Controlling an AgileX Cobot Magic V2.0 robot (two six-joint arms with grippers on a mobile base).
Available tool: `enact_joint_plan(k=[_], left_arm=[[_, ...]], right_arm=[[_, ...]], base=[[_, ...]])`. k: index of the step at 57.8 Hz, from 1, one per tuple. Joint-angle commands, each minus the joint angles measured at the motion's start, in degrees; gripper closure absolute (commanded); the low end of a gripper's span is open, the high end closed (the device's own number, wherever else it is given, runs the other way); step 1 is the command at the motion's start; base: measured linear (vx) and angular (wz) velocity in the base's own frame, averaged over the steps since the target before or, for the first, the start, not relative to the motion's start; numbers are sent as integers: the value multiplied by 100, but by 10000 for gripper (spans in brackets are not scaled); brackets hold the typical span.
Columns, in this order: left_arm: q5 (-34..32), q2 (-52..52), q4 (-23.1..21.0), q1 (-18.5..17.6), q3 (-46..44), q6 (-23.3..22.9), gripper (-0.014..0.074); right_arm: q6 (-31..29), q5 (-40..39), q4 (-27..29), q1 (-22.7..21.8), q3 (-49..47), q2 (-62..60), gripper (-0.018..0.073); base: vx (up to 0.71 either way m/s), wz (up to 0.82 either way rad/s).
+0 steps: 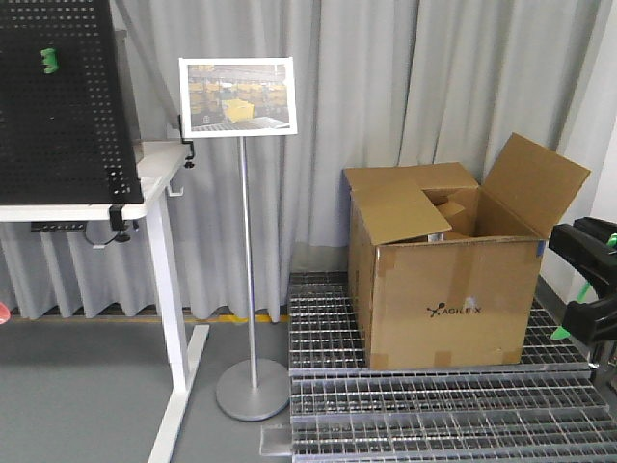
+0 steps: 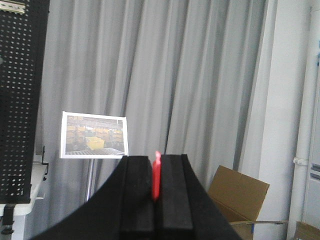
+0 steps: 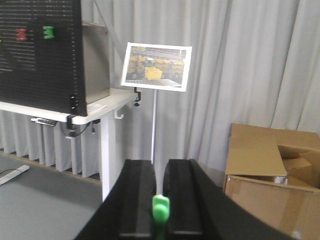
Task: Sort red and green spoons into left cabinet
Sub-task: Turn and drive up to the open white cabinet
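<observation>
Between the black pads of my left gripper [image 2: 156,162], I am clamping a slim bright red plastic spoon [image 2: 157,182]. It is standing edge-on to the wrist camera, with its end poking up just past the pad tips. My right gripper [image 3: 160,165] is squeezing a slim bright green plastic spoon [image 3: 160,207], which is sitting low between the pads, short of their tips. Both sets of jaws are pressing tight on these thin strips. Whether bowl or handle is showing, I cannot tell from so narrow a sliver.

Both wrists are facing a pleated grey curtain [image 1: 386,87]. To the left, a black perforated pegboard [image 1: 58,96] is standing on a white desk [image 1: 145,183], carrying a small green clip [image 1: 48,61]. Beside the desk, a framed photo on a thin metal pole with a round base [image 1: 238,96] is standing on the grey floor. To the right of the pole, an open brown cardboard box [image 1: 443,289] is resting on a steel grating platform [image 1: 434,415].
</observation>
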Motion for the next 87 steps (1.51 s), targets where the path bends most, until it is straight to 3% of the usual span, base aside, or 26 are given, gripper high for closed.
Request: enact_joint_plan(k=[1, 44, 87], left_arm=[[-373, -17, -116, -16, -189, -5, 603], [-368, -17, -116, -16, -189, -5, 603], [-373, -17, -116, -16, -189, -5, 603]], right_arm=[[-19, -146, 166, -20, -172, -103, 568], [-19, -141, 181, -20, -172, -103, 568], [-20, -146, 181, -20, -172, -103, 568]], base=[[48, -9], [35, -26], [18, -67]])
